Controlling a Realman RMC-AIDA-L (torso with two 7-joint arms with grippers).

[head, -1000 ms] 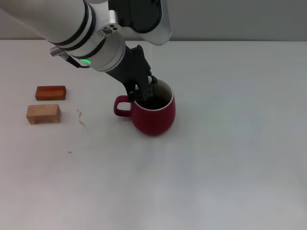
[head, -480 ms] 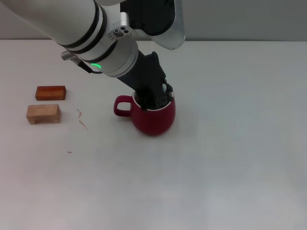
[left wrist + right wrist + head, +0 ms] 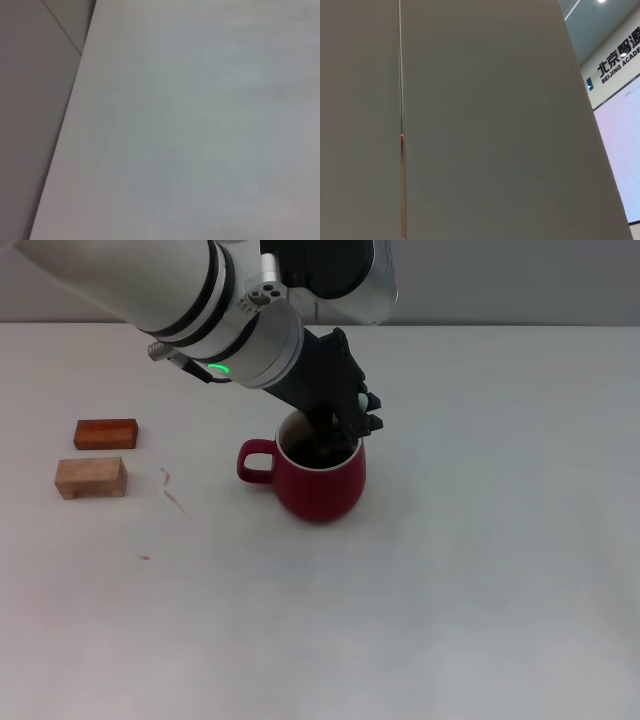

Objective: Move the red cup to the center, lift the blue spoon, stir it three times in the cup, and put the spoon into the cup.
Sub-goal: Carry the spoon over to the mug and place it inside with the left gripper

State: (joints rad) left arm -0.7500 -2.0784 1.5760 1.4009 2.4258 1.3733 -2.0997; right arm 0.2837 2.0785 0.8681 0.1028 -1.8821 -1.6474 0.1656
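Observation:
The red cup stands upright near the middle of the white table, its handle pointing to the left in the head view. My left gripper reaches down from the upper left, and its dark tip dips into the cup's mouth on the far right side of the rim. The blue spoon is hidden; I cannot see it in the cup or in the gripper. The left wrist view holds only bare white tabletop and its edge. My right arm is out of the head view, and its wrist camera faces a wall.
Two small wooden blocks lie at the left: a reddish-brown block and, just in front of it, a pale wooden block. A few small crumbs lie between the blocks and the cup.
My left gripper has swept across the cup's mouth from the handle side to the far right side of the rim. The cup and blocks have stayed put.

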